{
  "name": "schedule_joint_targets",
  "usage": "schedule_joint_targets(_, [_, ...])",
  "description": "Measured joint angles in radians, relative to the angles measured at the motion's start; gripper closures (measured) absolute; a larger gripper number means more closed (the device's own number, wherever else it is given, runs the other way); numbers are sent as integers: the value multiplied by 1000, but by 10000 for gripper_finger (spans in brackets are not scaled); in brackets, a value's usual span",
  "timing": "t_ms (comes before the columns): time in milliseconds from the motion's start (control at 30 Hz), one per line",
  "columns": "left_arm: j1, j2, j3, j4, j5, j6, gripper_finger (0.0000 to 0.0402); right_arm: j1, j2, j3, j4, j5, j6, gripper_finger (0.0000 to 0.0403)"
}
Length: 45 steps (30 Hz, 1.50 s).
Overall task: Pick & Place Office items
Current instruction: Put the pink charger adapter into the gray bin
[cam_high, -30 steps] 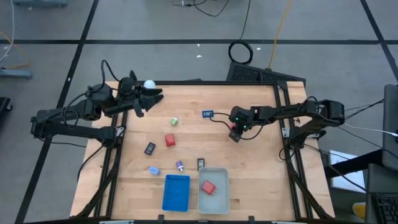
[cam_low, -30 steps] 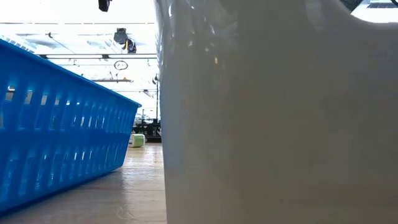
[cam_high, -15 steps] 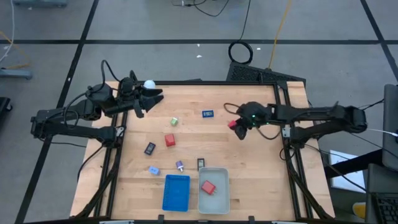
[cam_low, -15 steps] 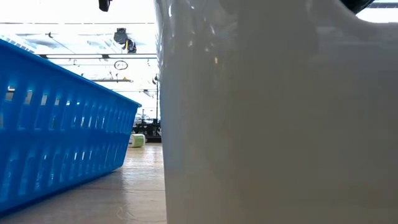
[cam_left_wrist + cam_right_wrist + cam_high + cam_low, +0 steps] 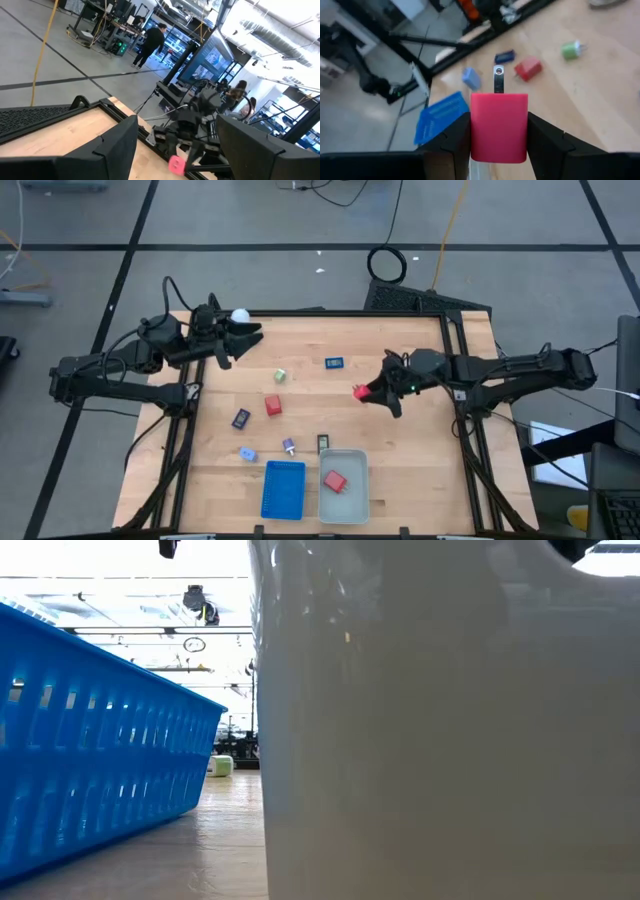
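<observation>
The right gripper is hanging over the right half of the table, its fingers closed on a red block. In the right wrist view the block is sitting squarely between the two dark fingers, clear of the wood below.

The left gripper is waiting at the far left corner of the table with its jaws standing wide and nothing between them. It is lying just beside a white ball at the table's far edge. Through the left wrist view the right arm is showing farther off with the red block at its tip.

The other office items are lying scattered on the wood. A green piece and a dark blue-labelled piece are resting toward the far middle. A second red block is sitting left of centre, with a small black item just to its near left. Nearer the front edge, a light blue piece, a purple-topped piece and another small black item are lying in a loose row.

At the near edge, a blue tray and a pale grey tray are standing side by side, a small gap between them. A third red block is lying inside the pale grey tray.
</observation>
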Motion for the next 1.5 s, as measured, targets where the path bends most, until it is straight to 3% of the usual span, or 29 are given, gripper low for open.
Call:
schedule_joint_targets(333, [0, 0, 0, 0, 14, -5, 131, 143, 96, 0, 223, 1, -77, 260])
schedule_joint_targets(833, [0, 0, 0, -1, 18, 29, 131, 284, 334, 0, 373, -2, -185, 260])
schedule_joint_targets(1267, [0, 0, 0, -2, 18, 40, 131, 319, 580, 0, 489, 0, -214, 260])
schedule_joint_targets(1500, [0, 0, 0, -3, 18, 45, 131, 322, 644, 1, 548, 0, -213, 260])
